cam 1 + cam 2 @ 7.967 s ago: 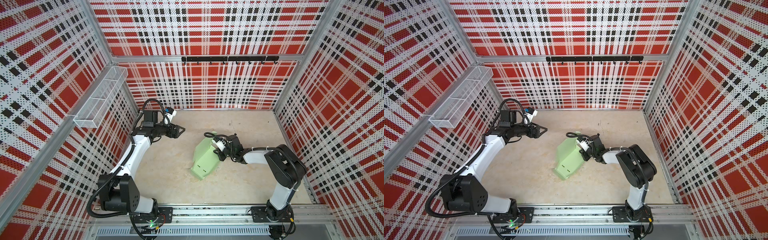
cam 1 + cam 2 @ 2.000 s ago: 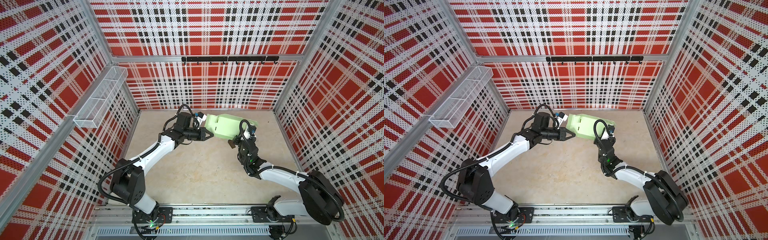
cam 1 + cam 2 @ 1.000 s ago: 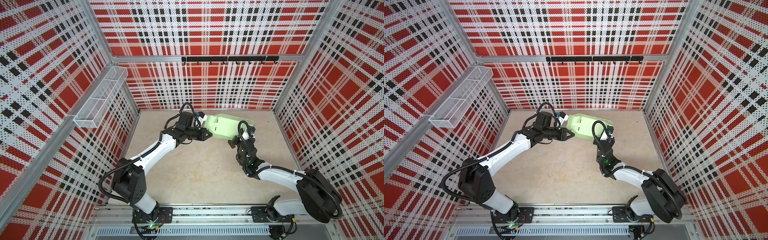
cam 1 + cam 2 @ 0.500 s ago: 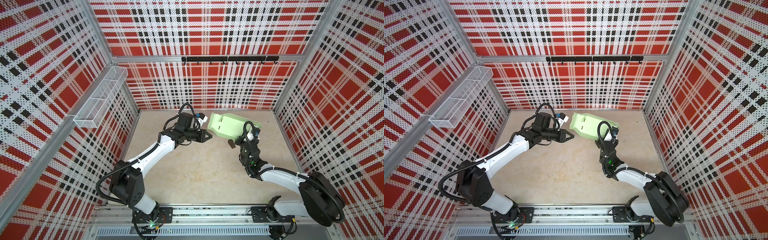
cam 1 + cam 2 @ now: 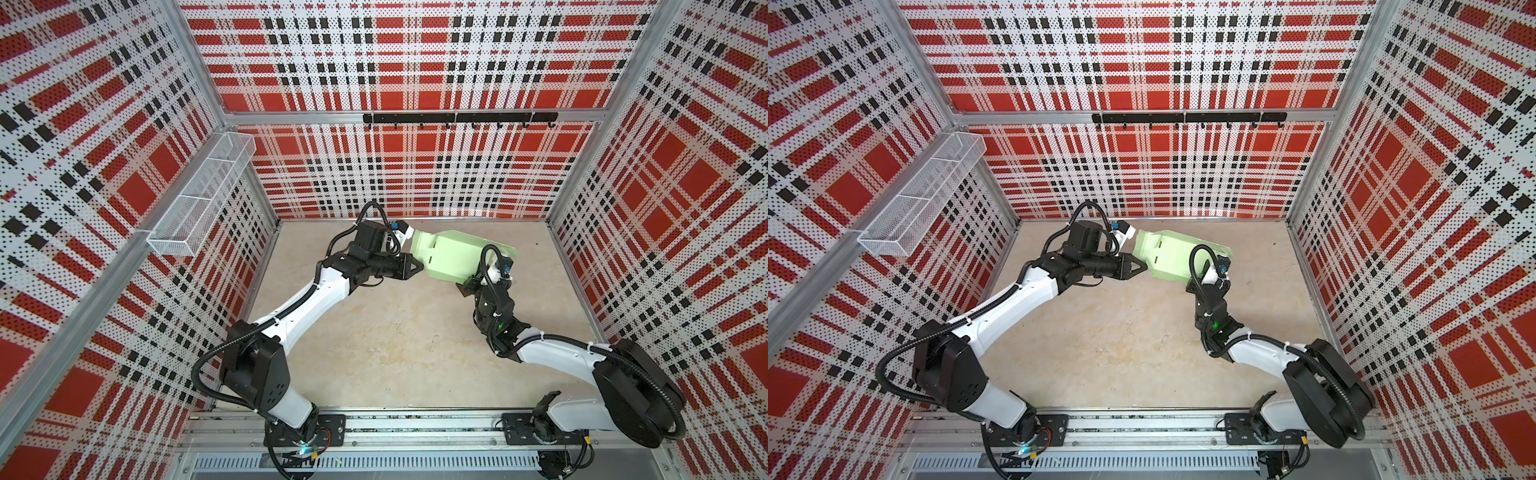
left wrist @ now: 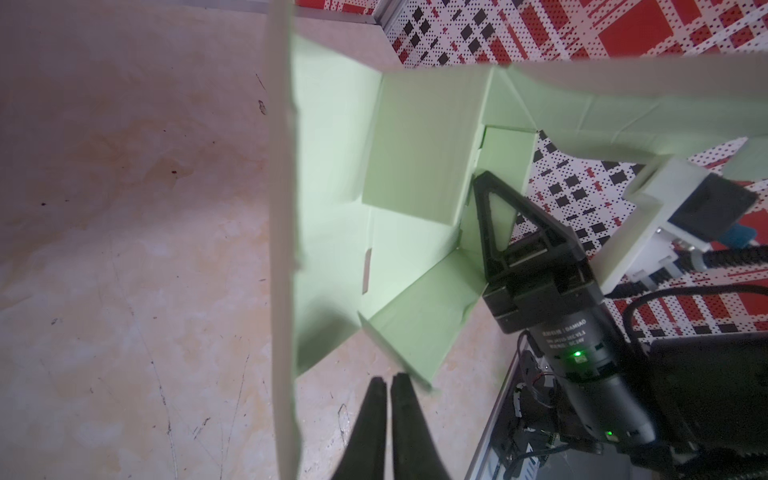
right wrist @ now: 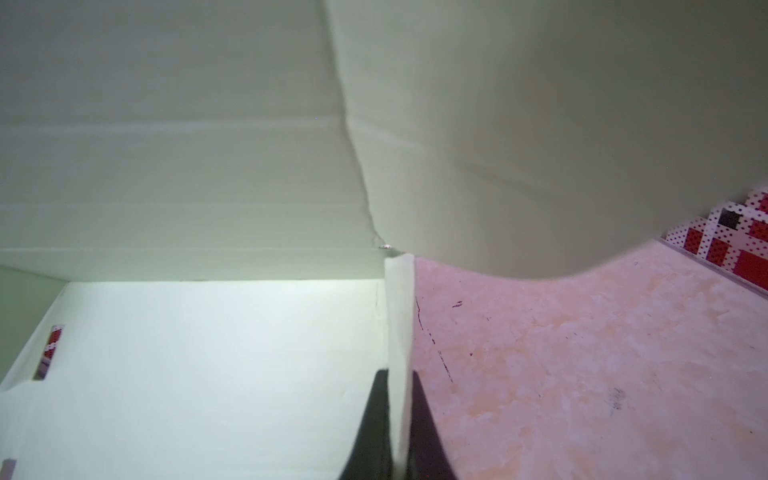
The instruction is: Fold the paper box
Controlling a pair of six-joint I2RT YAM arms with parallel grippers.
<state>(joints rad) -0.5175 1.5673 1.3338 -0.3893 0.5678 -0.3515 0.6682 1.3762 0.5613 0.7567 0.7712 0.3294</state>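
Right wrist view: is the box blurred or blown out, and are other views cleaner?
Right wrist view: the pale mint-green cardboard box fills much of the frame, soft and near the lens; its slotted panel glares almost white. Left wrist view: one near edge is a blurred band, inner flaps sharp. Both top views: even light, sharp throughout.

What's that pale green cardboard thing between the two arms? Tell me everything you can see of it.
The paper box is pale mint-green thin cardboard, half folded: creased panels, loose flaps, small slots cut in one panel. It is held tilted, seemingly off the table, by its near edge. The right gripper is shut on one flap's edge. The left gripper, shut and empty, points at a flap corner; contact there is unclear.
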